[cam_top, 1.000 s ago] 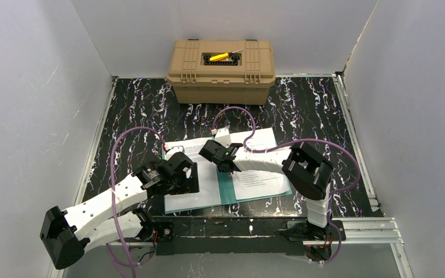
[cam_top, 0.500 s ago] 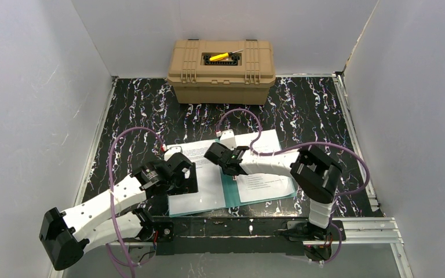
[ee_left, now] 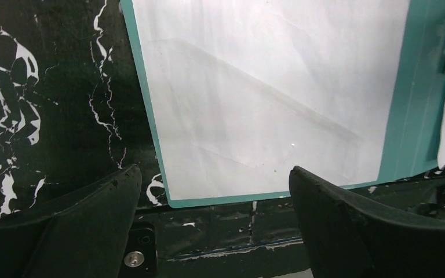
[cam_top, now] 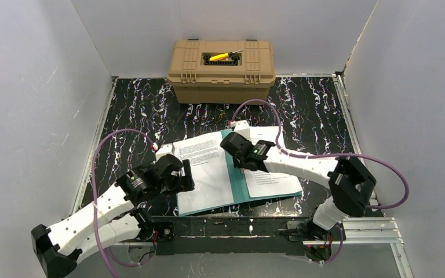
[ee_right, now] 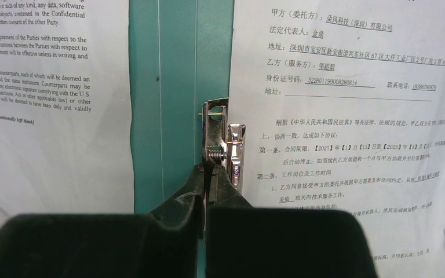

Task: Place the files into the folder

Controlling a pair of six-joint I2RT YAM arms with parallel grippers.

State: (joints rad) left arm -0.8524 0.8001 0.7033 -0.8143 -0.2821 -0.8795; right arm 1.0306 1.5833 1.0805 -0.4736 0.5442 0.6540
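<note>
Teal folder (ee_left: 391, 116) edge lies under the wide-spread left gripper (ee_left: 213, 174); right gripper (ee_right: 206, 169) pinches the metal clip (ee_right: 232, 147).

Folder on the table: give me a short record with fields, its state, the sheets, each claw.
folder: teal, open, its spine lifted off the black marbled table
left sheet: printed, lying on the left leaf
right sheet: printed, on the right leaf, inner edge by the metal clip
right claw: shut on the metal clip at the spine
left claw: open, holding nothing, over the folder's near left corner
</note>
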